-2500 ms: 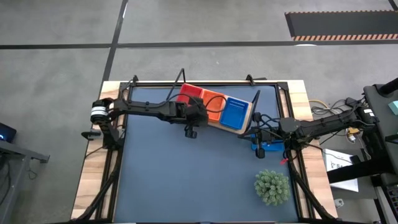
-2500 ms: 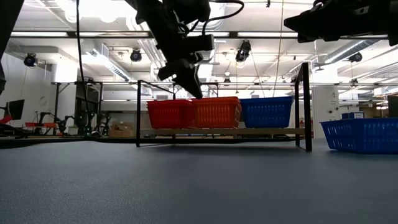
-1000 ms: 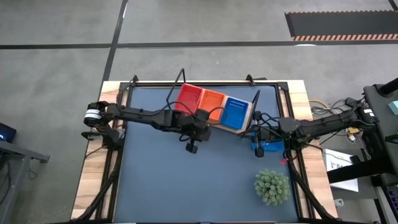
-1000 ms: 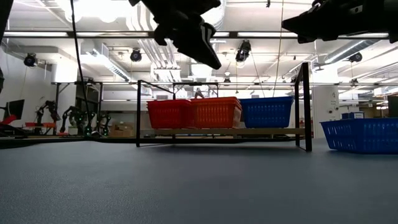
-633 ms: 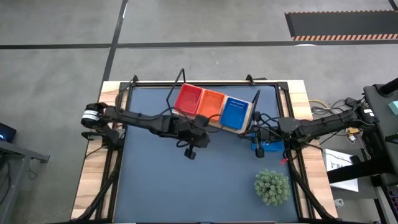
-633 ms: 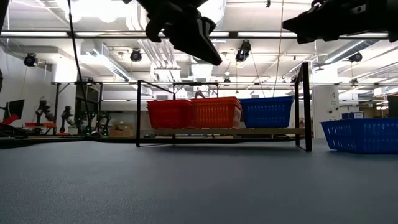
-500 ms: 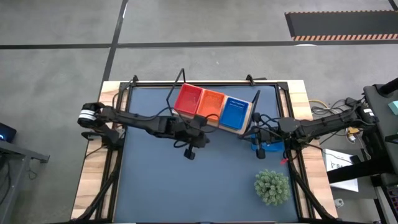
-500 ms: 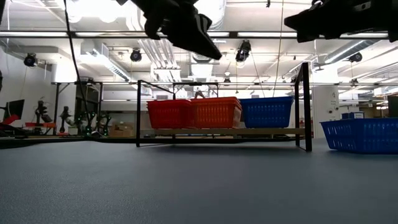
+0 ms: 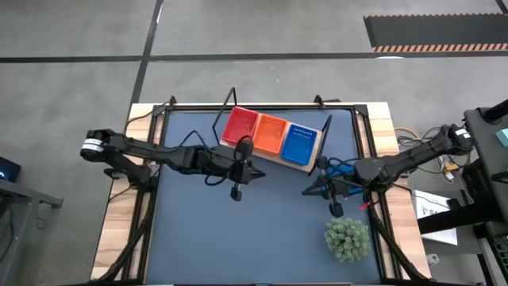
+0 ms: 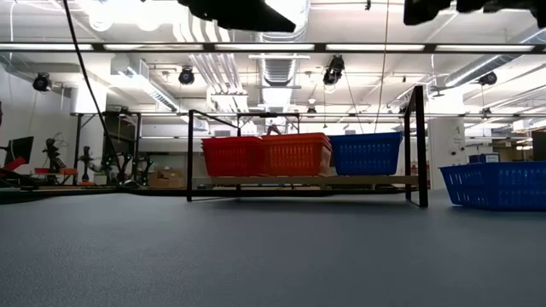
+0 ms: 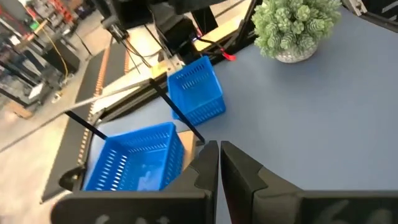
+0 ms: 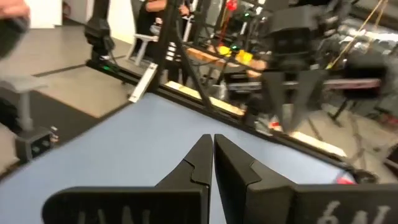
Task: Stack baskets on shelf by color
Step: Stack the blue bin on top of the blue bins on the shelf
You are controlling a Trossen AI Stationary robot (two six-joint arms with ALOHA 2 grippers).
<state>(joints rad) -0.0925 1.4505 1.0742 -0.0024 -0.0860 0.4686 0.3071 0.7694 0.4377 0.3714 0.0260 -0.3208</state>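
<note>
On the wooden shelf (image 10: 299,181), at the table's far middle, a red basket (image 9: 239,125), an orange basket (image 9: 270,133) and a blue basket (image 9: 299,144) rest side by side. Another blue basket (image 11: 196,92) sits on the tabletop to the right of the shelf, partly under my right arm. My left gripper (image 9: 255,172) hangs shut and empty over the table, just in front of the shelf. My right gripper (image 9: 305,191) is shut and empty too. It points toward the table's middle, in front of the shelf's right end.
A green spiky plant (image 9: 347,238) in a pot stands near the table's right front corner. The shelf's black wire frame ends (image 10: 420,145) rise above the baskets. Dark-blue tabletop (image 9: 238,238) lies open in front of both grippers.
My left gripper has drawn back from the shelf toward the table's near edge, has risen, and has tipped up from a steep downward slant to nearly level. My right gripper has moved slightly toward the table's near edge. Both stay shut. The baskets have not moved.
</note>
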